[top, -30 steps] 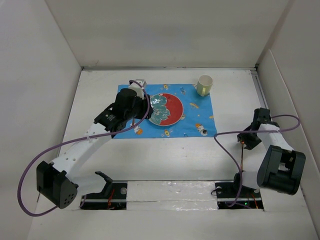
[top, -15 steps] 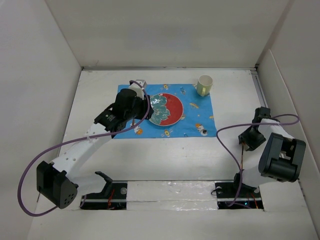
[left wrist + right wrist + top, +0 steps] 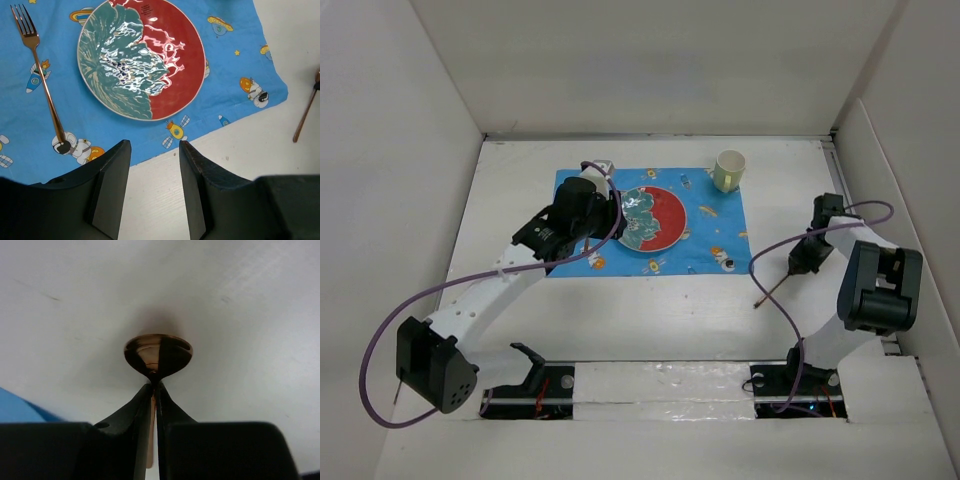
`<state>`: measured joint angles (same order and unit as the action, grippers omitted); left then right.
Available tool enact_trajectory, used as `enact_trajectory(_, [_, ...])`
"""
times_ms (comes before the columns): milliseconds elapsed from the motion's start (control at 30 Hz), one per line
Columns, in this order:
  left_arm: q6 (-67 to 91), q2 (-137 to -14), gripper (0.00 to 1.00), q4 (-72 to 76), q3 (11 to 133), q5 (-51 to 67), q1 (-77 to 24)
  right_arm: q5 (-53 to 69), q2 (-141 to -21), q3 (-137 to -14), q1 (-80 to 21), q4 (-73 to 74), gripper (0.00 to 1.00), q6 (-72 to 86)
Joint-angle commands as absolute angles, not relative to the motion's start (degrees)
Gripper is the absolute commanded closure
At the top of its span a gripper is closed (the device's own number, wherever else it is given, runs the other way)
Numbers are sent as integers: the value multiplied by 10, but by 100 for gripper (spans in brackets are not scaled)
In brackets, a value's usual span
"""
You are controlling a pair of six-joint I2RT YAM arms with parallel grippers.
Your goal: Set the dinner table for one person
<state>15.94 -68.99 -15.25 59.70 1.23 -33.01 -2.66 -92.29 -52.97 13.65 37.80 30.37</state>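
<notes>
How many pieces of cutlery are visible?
2. A fork lies on the mat left of the plate; a spoon is held in the right pincer.

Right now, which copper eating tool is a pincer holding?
The spoon, clamped in the right pincer over the white table. The fork lies loose on the blue mat beside the plate, untouched.

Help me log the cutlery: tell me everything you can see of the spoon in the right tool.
The spoon is glossy copper-coloured metal, with a small rounded bowl and a thin straight handle. The right tool is shut on its neck, behind the bowl. It hangs tilted over the dinner table, right of the blue mat; whether it touches the table is unclear.
</notes>
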Motion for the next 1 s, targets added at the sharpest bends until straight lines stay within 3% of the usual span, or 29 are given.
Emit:
enact_trajectory(0, [156, -691, 60, -140, 604, 5, -330, -15, -990, -567, 114, 311, 87, 287])
enact_trajectory(100, [157, -696, 60, -140, 604, 5, -330, -14, -1017, -583, 109, 295, 86, 283])
enact_trajectory(233, [159, -699, 60, -141, 605, -13, -330, -12, -1020, -602, 98, 298, 62, 279])
enact_trajectory(333, [159, -701, 60, -141, 609, -18, -330, -24, -1003, -599, 98, 307, 56, 272])
enact_trajectory(767, [156, -708, 60, -144, 615, -31, -330, -46, -994, -544, 92, 340, 62, 236])
enact_trajectory(967, [156, -710, 60, -143, 621, -28, -330, -65, -1010, -546, 87, 368, 70, 227])
